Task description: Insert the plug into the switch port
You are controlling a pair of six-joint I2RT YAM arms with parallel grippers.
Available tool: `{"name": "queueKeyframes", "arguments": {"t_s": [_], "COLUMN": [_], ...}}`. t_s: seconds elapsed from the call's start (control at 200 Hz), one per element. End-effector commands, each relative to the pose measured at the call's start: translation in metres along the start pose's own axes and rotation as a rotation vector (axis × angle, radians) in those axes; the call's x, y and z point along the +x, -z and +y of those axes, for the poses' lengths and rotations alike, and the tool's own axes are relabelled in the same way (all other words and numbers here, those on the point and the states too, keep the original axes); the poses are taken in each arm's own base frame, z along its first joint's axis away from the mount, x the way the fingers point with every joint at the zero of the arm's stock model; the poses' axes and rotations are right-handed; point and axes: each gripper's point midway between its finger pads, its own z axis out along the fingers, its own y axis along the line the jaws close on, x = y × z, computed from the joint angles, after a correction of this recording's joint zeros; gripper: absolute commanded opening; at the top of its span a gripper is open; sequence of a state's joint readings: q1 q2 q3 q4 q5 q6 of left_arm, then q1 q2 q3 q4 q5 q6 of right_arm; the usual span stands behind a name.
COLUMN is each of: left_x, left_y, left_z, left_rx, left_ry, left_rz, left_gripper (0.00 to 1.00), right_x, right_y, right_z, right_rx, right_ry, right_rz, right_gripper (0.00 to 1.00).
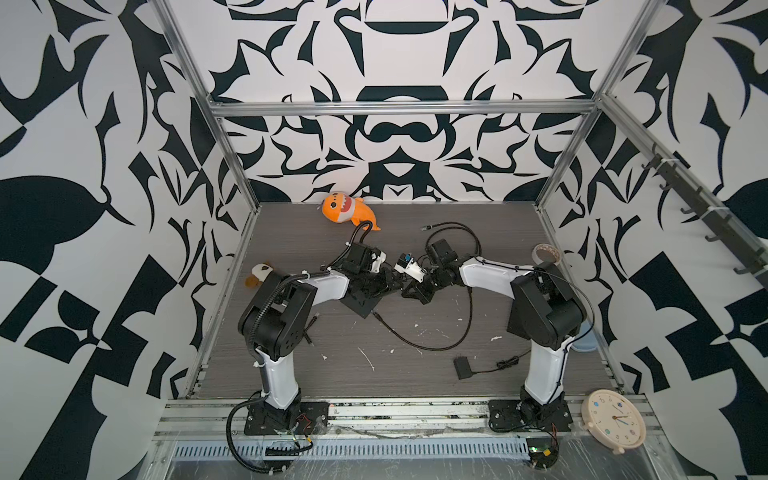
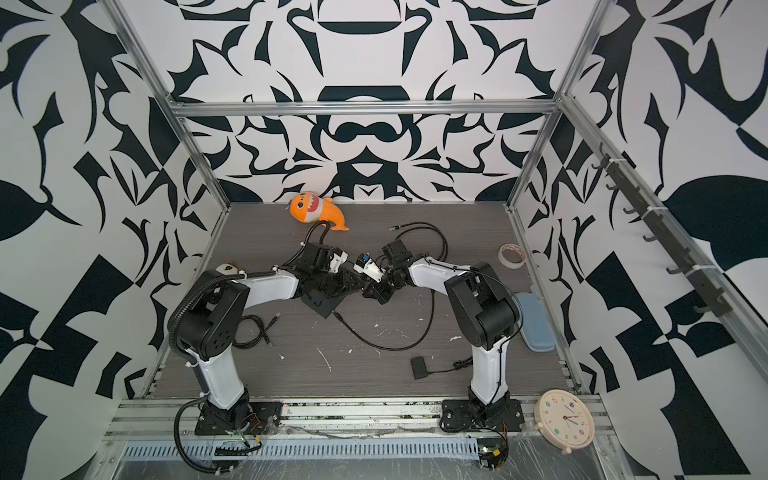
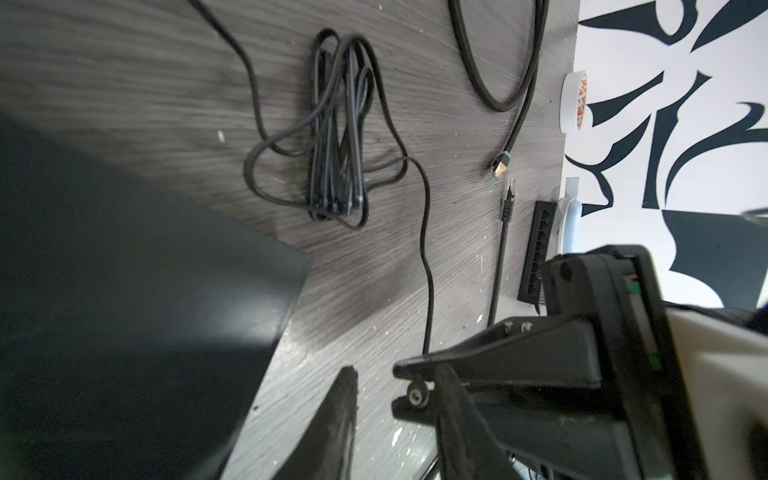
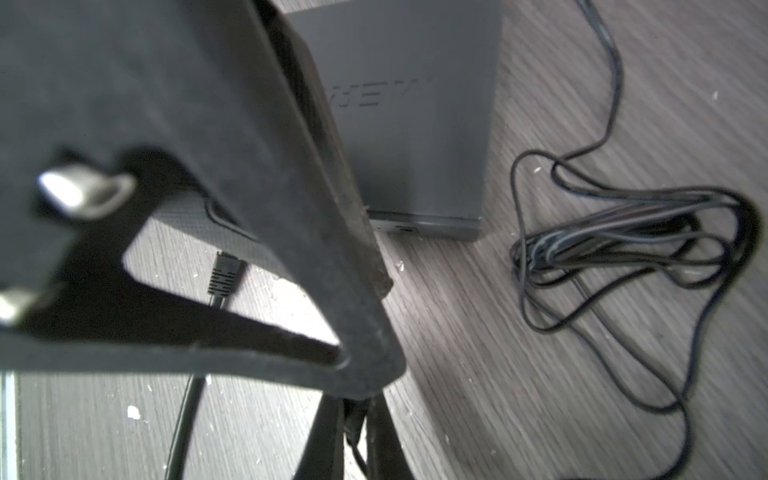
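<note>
the black round power plug [image 4: 224, 274] is held above the grey wood-grain tabletop [image 4: 478, 353], in the right gripper [image 4: 374, 365], whose jaws are closed on it. the plug is just beside the flat dark-grey plastic switch [image 4: 415, 145]. the left gripper [image 1: 390, 284] hovers alongside, jaws apart, empty. the grasp looks done: next, align the plug with a port, hidden here.
</note>
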State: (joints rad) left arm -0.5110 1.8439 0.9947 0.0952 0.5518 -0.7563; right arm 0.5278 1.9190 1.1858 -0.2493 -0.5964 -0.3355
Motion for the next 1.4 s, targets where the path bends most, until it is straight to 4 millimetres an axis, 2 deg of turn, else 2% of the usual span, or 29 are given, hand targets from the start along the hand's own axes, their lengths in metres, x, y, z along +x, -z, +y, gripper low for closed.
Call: {"name": "queueKeyframes", "arguments": {"t_s": [0.0, 0.32, 0.66, 0.72, 0.85, 0.975, 1.07, 1.18, 1.395], "left_x": [-0.004, 0.001, 0.0, -0.001, -0.001, 0.0, 0.0, 0.001, 0.0], "left_y": [-0.004, -0.011, -0.01, -0.009, -0.008, -0.008, -0.007, -0.006, -0.005], "left_z": [-0.006, -0.009, -0.008, -0.007, -0.006, -0.005, -0.005, -0.005, -0.005], "left_rx": [0.029, 0.06, 0.049, 0.045, 0.035, 0.029, 0.027, 0.026, 0.025], "left_ry": [0.004, 0.004, 0.02, 0.023, 0.028, 0.032, 0.036, 0.04, 0.048], "left_rz": [0.001, 0.028, 0.012, 0.007, 0.004, 0.005, 0.005, 0.005, 0.003], "left_gripper": [0.31, 0.22, 0.11, 0.11, 0.11, 0.11, 0.11, 0.11, 0.11], "right_x": [-0.015, -0.016, -0.014, -0.011, -0.004, -0.005, -0.005, -0.005, -0.026], "right_y": [0.007, 0.005, 0.005, 0.005, 0.011, 0.021, 0.026, 0.03, 0.028], "right_z": [0.005, 0.003, 0.001, 0.0, 0.002, 0.004, 0.009, 0.004, -0.001], "right_rx": [-0.017, -0.013, 0.003, 0.012, 0.038, 0.071, 0.077, 0.132, 0.114], "right_ry": [0.02, 0.009, -0.005, -0.009, -0.017, -0.017, -0.015, -0.016, -0.046], "right_rz": [-0.047, -0.045, -0.051, -0.049, -0.067, -0.156, -0.218, -0.305, -0.484], "right_gripper": [0.08, 0.08, 0.07, 0.1, 0.24, 0.34, 0.37, 0.4, 0.38]}}
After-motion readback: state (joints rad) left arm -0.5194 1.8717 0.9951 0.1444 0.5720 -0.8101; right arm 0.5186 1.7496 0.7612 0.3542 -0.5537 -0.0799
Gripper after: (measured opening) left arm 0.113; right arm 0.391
